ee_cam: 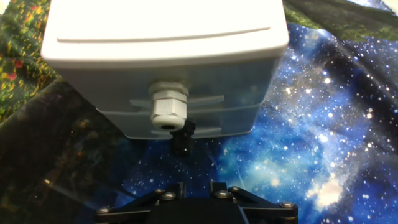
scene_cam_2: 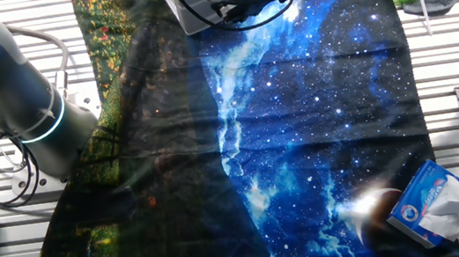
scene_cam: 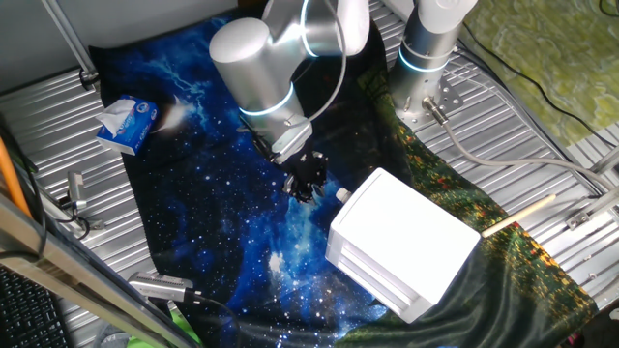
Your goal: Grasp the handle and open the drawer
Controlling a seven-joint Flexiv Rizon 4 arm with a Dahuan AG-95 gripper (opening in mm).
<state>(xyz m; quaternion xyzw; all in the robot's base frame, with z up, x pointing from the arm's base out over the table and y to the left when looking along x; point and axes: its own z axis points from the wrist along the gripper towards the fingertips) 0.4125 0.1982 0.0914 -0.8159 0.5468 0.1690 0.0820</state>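
**Over a starry cloth, the gripper faces the knob**

Across the ribbed metal table point(scene_cam: 542, 126) lies a large cloth point(scene_cam: 213, 232), deep blue with stars and nebula over most of it, turning to a dark green and flowery print on the side where the arm's base point(scene_cam: 426, 68) stands. On that cloth sits the white drawer unit point(scene_cam: 406, 242), glossy and boxy, its stacked tiers facing the arm. A blue tissue pack point(scene_cam: 126, 124) rests at the cloth's far left edge in one fixed view; a thin wooden stick point(scene_cam: 517, 215) lies to the right of the unit.

From the other fixed view only a part of the unit is to be seen, and the arm is cut off at the top edge, so only its cables and lower body show. In the hand view the gripper's fingers are mostly out of frame: just the black body at the bottom edge and the two fingertips just above it can be made out.

Seen from the hand view, the drawer point(ee_cam: 180, 106) is shut flush with the unit's face, and the handle point(ee_cam: 168, 109), a small white rounded knob, juts from it toward the camera. The gripper point(scene_cam: 306, 180) hangs just beside the handle, near it but apart. Its jaws stand a little apart; nothing shows between them.
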